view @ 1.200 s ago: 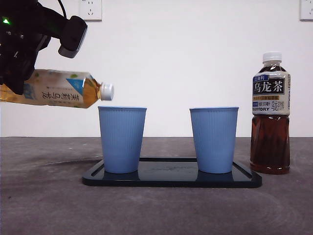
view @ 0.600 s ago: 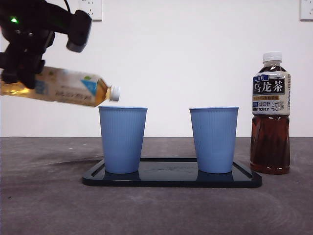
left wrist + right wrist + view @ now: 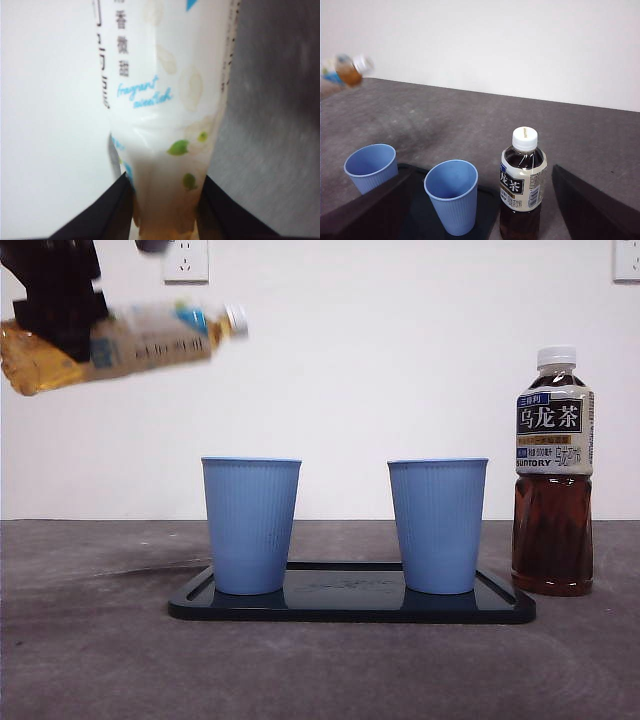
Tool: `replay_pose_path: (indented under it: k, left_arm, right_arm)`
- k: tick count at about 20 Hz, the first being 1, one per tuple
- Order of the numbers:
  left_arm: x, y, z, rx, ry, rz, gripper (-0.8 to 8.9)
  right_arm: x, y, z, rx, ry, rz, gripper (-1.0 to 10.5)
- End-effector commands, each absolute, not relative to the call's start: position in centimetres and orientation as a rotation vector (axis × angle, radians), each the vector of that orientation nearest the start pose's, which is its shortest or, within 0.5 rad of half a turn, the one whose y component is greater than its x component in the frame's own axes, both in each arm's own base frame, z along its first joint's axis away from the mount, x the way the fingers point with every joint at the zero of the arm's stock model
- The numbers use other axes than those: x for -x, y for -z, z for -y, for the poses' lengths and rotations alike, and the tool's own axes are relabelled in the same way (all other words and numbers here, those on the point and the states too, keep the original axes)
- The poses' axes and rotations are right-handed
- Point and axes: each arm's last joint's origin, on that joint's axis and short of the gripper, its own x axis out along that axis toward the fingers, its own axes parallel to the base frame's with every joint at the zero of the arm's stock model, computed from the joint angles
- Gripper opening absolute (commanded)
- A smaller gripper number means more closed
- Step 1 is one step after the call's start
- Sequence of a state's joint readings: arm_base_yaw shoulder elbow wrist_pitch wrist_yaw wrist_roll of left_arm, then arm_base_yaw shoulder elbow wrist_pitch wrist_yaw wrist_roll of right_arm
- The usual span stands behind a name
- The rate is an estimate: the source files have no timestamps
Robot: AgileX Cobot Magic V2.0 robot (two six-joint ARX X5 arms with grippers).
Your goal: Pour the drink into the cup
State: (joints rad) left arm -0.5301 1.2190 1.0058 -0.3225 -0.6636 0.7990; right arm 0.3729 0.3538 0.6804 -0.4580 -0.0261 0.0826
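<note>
A pale green-tea bottle (image 3: 120, 340) with its white cap on hangs high at the left, almost level, its neck a little raised. My left gripper (image 3: 60, 325) is shut on its lower body; the left wrist view shows the label (image 3: 165, 100) squeezed between the black jaws of my left gripper (image 3: 167, 210). Two blue cups (image 3: 250, 525) (image 3: 438, 525) stand upright on a black tray (image 3: 350, 605), well below the bottle. My right gripper (image 3: 480, 220) hovers open and holds nothing, looking over the cups (image 3: 370, 165) (image 3: 452, 195).
A dark oolong tea bottle (image 3: 553, 470) with a white cap stands upright on the grey table just right of the tray, also seen as the capped bottle (image 3: 522, 190) close to my right gripper. A white wall runs behind.
The left gripper has lifted the pale bottle up and away from the left cup's rim. Its neck has swung from tipped down to slightly raised.
</note>
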Motion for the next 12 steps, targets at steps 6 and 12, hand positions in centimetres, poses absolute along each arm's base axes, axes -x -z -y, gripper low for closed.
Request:
replay_pose_path:
  k: [6,12]
  left_arm:
    - [-21.0,-35.6,10.0,-0.385,0.079,-0.282,0.17]
    - [-20.3,-36.4,9.1,-0.145,0.18,-0.252,0.17]
  right_arm:
    - [-7.4,-32.3,-3.0,-0.057,-0.399,-0.125,4.3]
    - [-7.4,-32.3,-3.0,-0.057,-0.399,-0.125,4.3]
